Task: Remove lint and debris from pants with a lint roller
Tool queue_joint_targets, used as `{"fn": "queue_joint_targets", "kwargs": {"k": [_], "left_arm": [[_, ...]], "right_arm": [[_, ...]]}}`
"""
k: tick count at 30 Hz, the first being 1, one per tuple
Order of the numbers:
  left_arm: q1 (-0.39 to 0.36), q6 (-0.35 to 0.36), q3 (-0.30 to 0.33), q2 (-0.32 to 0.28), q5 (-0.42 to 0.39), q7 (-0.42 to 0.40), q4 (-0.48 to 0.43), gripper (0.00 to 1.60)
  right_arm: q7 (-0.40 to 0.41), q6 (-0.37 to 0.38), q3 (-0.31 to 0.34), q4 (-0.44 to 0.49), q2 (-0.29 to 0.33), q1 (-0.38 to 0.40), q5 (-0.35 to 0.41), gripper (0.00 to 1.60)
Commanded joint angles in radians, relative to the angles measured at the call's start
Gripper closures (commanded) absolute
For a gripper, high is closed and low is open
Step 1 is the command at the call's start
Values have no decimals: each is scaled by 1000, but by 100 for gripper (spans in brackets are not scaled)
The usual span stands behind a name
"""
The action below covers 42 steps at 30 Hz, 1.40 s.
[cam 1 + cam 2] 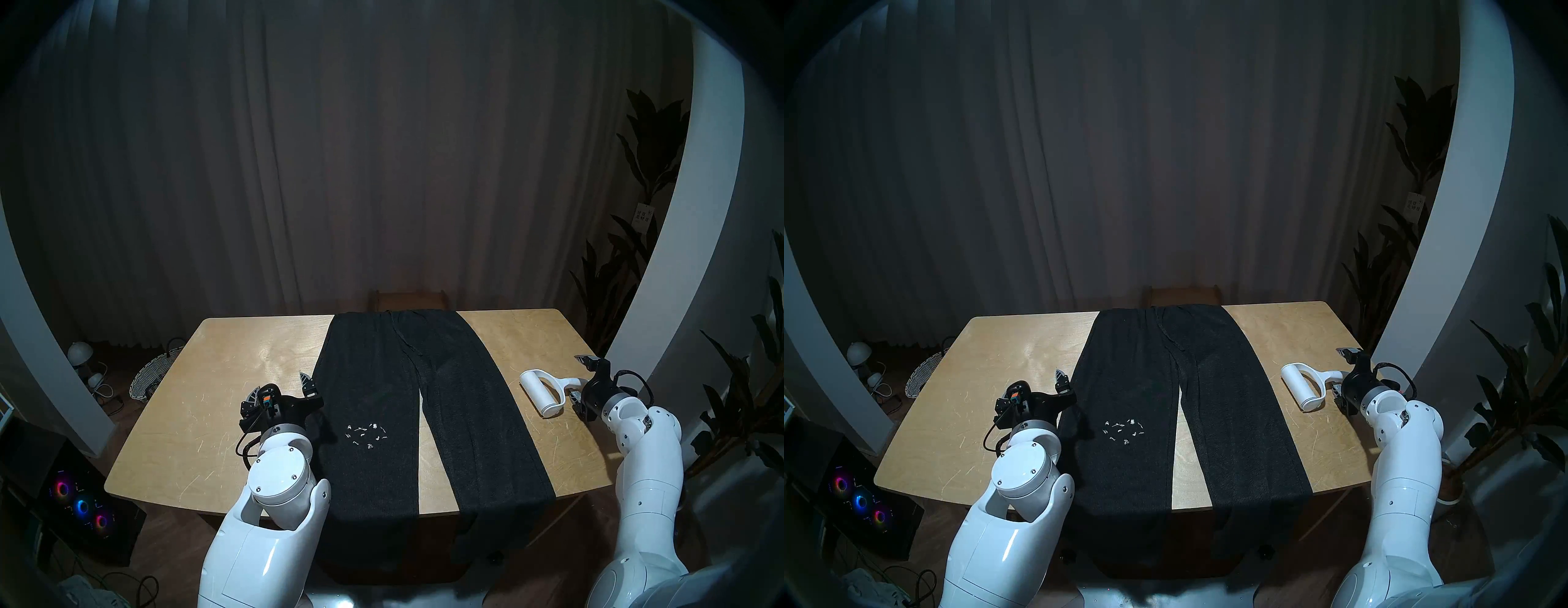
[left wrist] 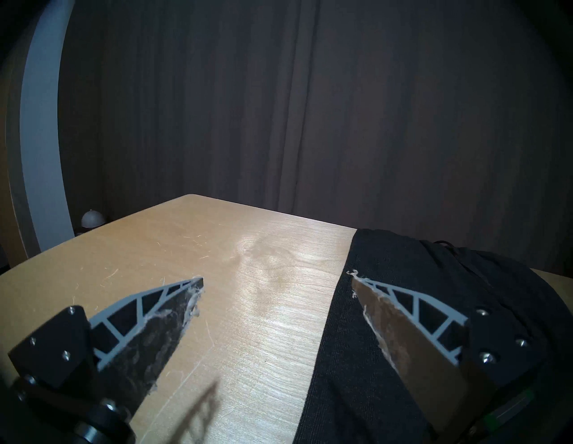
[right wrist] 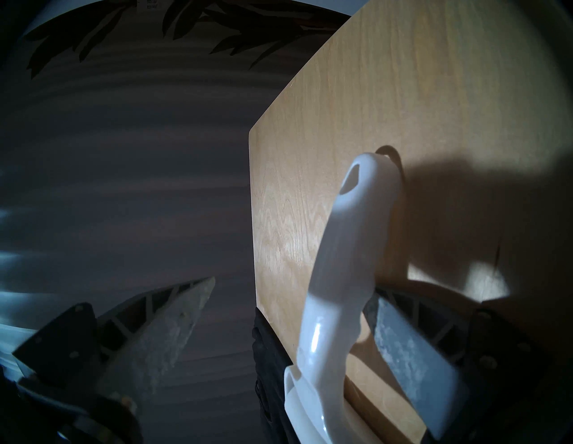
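Table [image 1: 237,373]: right gripper [image 1: 580,380] level, jaws wide, straddling lint roller [image 1: 545,388] handle.

My arms are glossy white rounded shells with small dark screws, ending in black wrist blocks with looping black cables, and my left gripper [image 1: 282,384] and right gripper [image 1: 579,380] carry grey trussed fingers [image 2: 148,302].

No legible text anywhere.
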<state>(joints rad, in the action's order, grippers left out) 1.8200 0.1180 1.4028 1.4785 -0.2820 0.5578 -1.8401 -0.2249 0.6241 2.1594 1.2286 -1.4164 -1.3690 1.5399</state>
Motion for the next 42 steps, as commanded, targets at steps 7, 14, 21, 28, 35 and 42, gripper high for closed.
{"fn": "queue_joint_targets", "kwargs": {"k": [7,14,21,28,35,42], "left_arm": [[-14,32,-9,-3,-25,-24,-19,0],[-32,48,-6,29,-61,-19,3,0],[-58,71,-32,16,-64,-46,18,0],[-26,30,-57,-7,-48,-74,24,0],[16,-27,-64,-35,-30,-95,3,0],[56,-64,-50,-94,-25,-149,5,0]], "right_arm": [[-16,-17,-13,-72,-20,19,-2,0],[-26,19,-28,-104,4,30,-1,57],[-40,46,-26,-108,13,25,3,160],[-64,69,27,-37,-22,7,74,160],[-75,63,83,97,-89,0,163,160],[-39,99,56,175,-144,26,214,160]]}}
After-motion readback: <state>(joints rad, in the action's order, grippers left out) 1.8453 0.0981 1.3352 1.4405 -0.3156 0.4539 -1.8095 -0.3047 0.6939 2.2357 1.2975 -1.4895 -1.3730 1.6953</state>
